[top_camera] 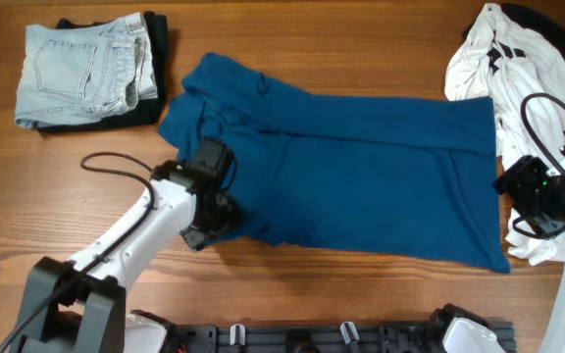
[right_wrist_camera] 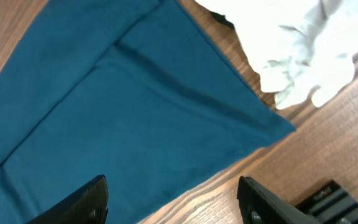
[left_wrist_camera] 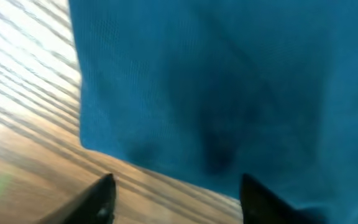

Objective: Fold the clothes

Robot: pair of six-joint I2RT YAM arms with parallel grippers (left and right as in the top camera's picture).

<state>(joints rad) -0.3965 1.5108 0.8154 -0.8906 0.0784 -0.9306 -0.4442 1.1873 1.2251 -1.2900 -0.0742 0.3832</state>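
The left gripper (left_wrist_camera: 176,190), spread and empty, has the edge of the blue garment (left_wrist_camera: 229,81) just ahead of its fingers, while the right gripper (right_wrist_camera: 173,196), also spread, hovers over its corner beside the white garment (right_wrist_camera: 297,50).

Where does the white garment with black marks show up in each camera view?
Overhead: the white garment is at the upper right.
Left wrist: not in it.
Right wrist: upper right, past a cloth corner.
Shared landmark: the blue garment, in all three views; its edge lies beside the white one in the overhead and right wrist views.
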